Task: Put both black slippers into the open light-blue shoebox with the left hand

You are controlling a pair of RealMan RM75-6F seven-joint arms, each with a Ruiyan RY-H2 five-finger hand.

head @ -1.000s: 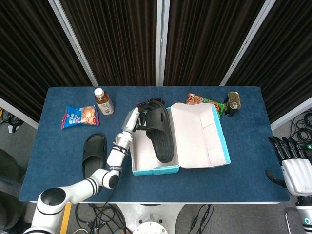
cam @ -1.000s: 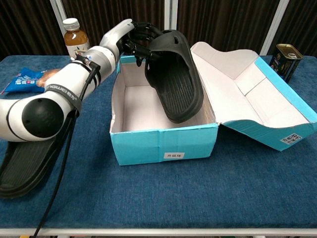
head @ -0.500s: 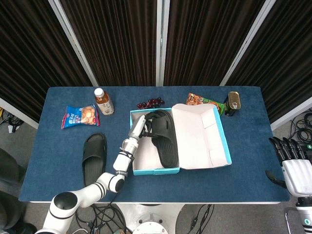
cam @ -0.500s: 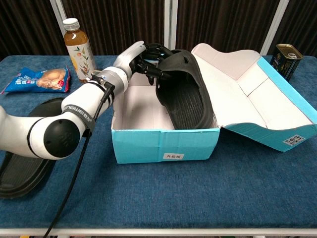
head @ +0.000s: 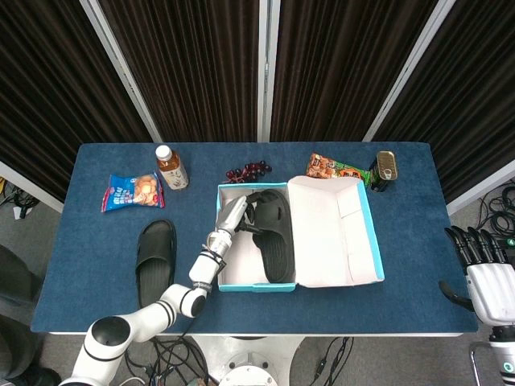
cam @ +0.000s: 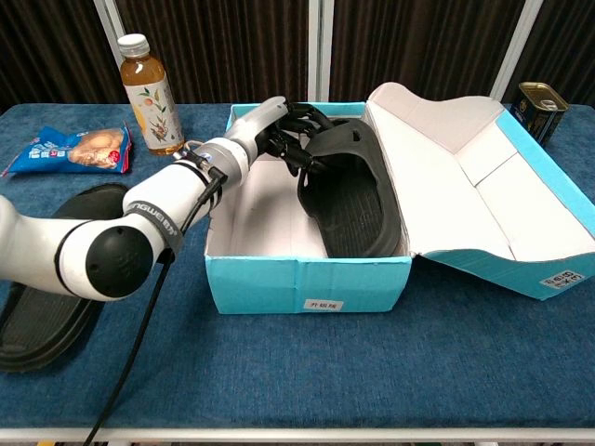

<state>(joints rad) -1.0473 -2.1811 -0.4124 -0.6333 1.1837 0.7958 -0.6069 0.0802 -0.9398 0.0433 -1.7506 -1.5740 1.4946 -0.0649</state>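
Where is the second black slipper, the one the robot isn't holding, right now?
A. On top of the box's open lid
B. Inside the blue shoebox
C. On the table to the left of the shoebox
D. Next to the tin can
C: the second slipper lies flat on the blue table left of the shoebox, while the left hand grips the other slipper inside the box.

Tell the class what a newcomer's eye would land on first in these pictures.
First, the open light-blue shoebox mid-table, where the left robot hand holds a black slipper inside, against its right side. Next, the second black slipper lying on the blue table left of the box.
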